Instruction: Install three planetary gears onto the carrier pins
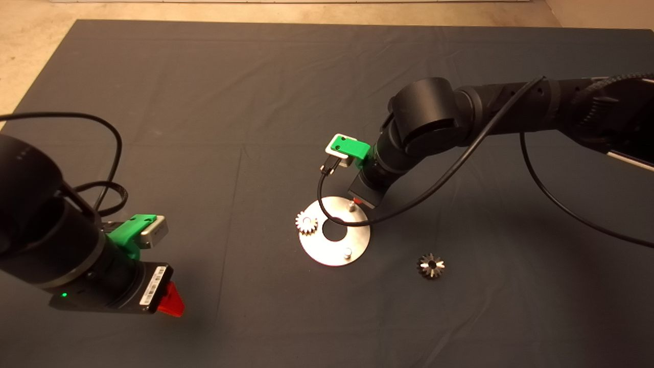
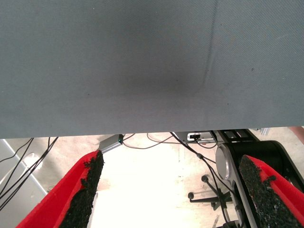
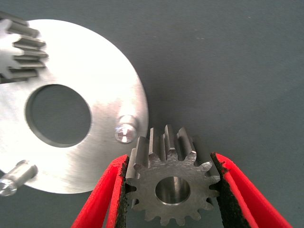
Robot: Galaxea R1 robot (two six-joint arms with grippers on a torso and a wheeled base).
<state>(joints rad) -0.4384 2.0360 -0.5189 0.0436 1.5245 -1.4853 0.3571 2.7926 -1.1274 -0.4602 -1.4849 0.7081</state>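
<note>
The round silver plate (image 1: 357, 235) lies mid-mat with its carrier pins standing up. One planetary gear (image 1: 306, 223) sits on the left pin. Two pins are bare: the far one (image 1: 351, 205) and the near one (image 1: 347, 252). My right gripper (image 1: 360, 199) hovers at the plate's far edge, beside the far pin. In the right wrist view this gripper (image 3: 170, 160) is shut on a second gear (image 3: 171, 190), held flat just off the plate's rim (image 3: 95, 57), next to a bare pin (image 3: 126, 130). A third gear (image 1: 430, 266) lies loose on the mat to the right.
My left gripper (image 1: 171, 301) waits open at the mat's lower left; its wrist view shows the gripper (image 2: 173, 190) over the mat's edge, with cables and stands on the floor beyond. A black cable (image 1: 327, 204) from the right wrist hangs across the plate.
</note>
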